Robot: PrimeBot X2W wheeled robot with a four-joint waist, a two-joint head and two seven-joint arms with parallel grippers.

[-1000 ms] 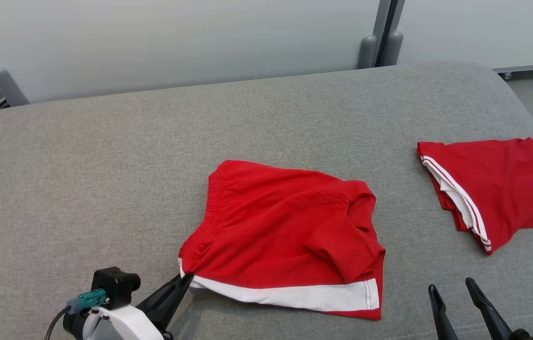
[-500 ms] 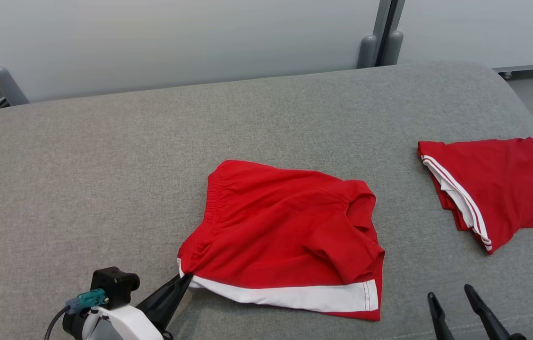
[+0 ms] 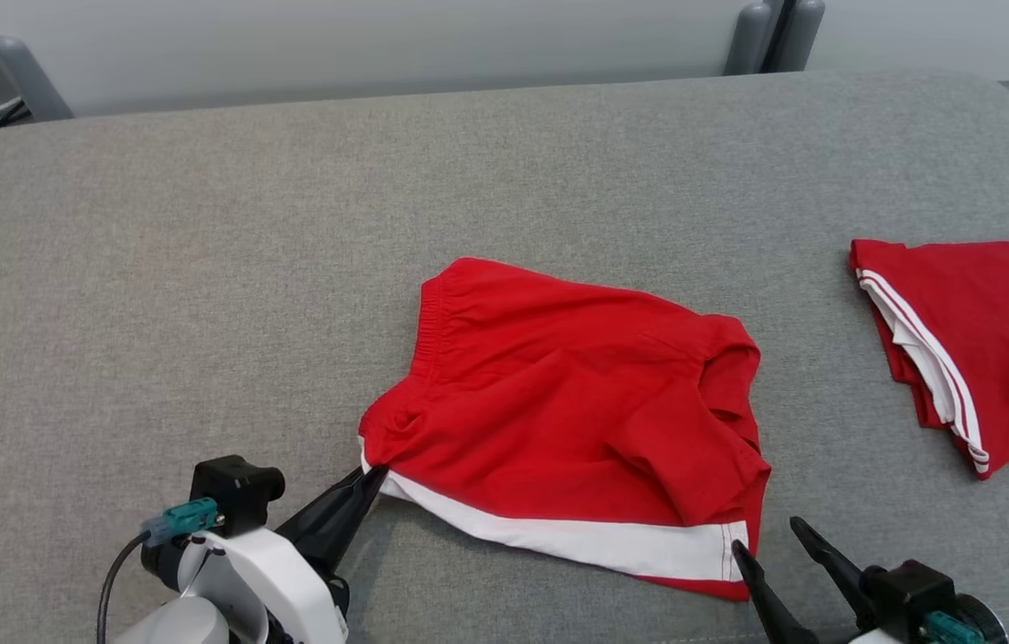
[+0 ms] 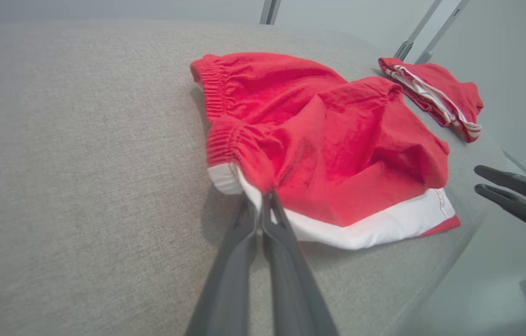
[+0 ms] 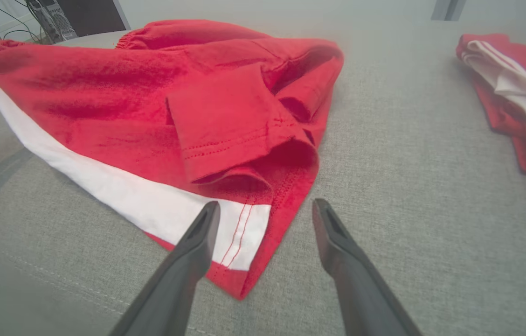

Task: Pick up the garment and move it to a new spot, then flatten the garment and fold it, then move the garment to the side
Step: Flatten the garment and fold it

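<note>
Pinching the near left corner of the red cloth shorts (image 3: 576, 402), the left gripper (image 3: 375, 472) has its two long dark fingers pressed together on the fabric, just where the broad white hem band meets the gathered elastic waistband. Its white forearm (image 3: 263, 581) comes in from the lower left of the head view and lies low, with the fingers slanting up and to the right. The left wrist view shows the corner lifted a little at the gripper (image 4: 260, 198).

The right gripper (image 3: 768, 537) reaches in from the lower right with its fingers spread wide and holding nothing. The fingers straddle the near right corner of the shorts. One fingertip (image 5: 207, 219) is over the end of the white band and the other is over bare cushion. I cannot tell whether either touches.

The shorts lie rumpled in the middle of the grey woven cushion (image 3: 200, 268), with one leg flapped over on their right side. A folded red garment with white stripes (image 3: 979, 331) sits well apart at the cushion's right edge.
</note>
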